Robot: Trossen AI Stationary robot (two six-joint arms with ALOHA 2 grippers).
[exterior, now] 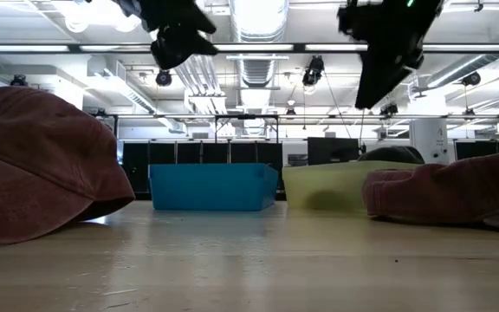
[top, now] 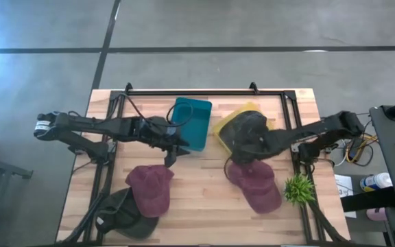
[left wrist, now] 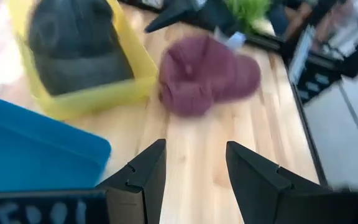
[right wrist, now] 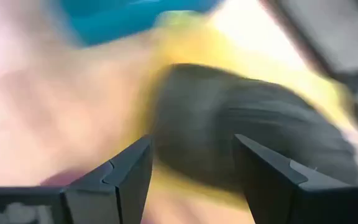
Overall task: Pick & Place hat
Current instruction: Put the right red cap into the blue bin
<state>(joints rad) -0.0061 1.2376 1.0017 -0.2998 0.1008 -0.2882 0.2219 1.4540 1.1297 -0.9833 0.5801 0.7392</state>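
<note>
Lying in yellow bin (top: 219,124), dark hat (top: 247,129); right claw (right wrist: 191,180) open, empty.

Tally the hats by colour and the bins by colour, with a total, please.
Maroon fabric caps: 2
Dark grey caps: 2
Teal plastic bin: 1
Yellow plastic bin: 1
Total: 6
</note>
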